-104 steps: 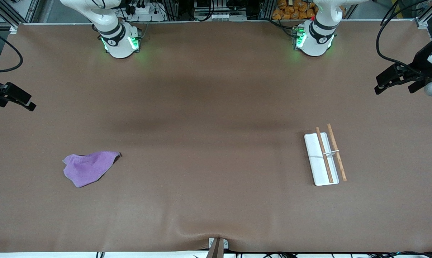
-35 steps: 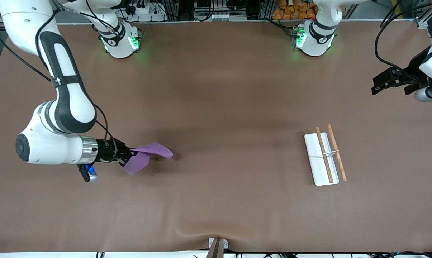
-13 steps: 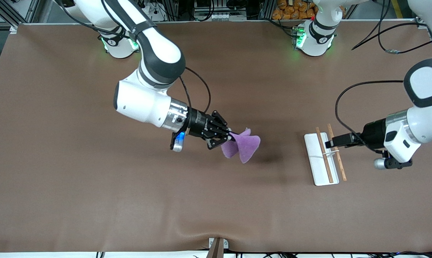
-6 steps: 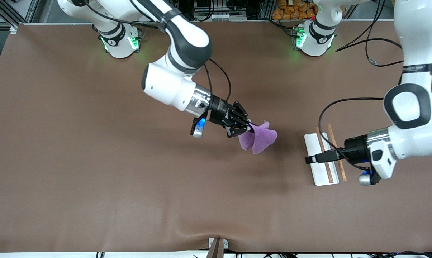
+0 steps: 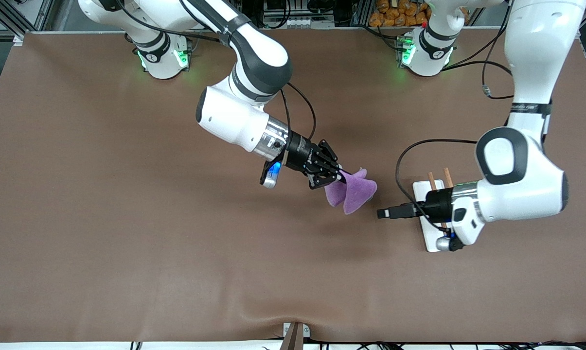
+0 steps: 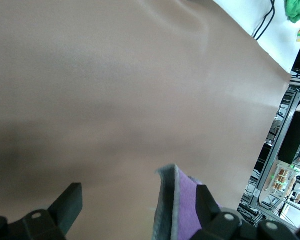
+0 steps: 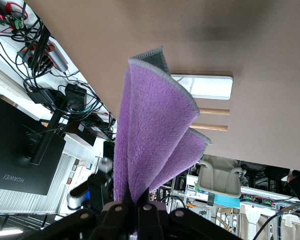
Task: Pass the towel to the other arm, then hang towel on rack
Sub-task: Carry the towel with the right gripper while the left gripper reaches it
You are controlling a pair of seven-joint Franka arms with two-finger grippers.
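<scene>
My right gripper (image 5: 340, 178) is shut on the purple towel (image 5: 352, 192) and holds it up over the middle of the table; the cloth hangs folded from the jaws. In the right wrist view the towel (image 7: 150, 140) fans out from my shut right gripper (image 7: 138, 206). My left gripper (image 5: 382, 213) is open, level with the towel and just short of it, over the table beside the rack (image 5: 428, 236). In the left wrist view the towel's edge (image 6: 182, 215) shows between the open fingers (image 6: 70, 200) of my left gripper (image 6: 139, 204), close to one of them. The left arm hides much of the rack.
The rack's white base (image 7: 205, 87) and two brown rods (image 7: 212, 111) lie toward the left arm's end of the table. Brown mat (image 5: 176, 253) covers the whole table. A cable (image 5: 404, 155) loops over the table from the left wrist.
My left gripper has moved down and in toward the towel and now points at it. My right gripper has picked the towel up from the table and keeps it in the air.
</scene>
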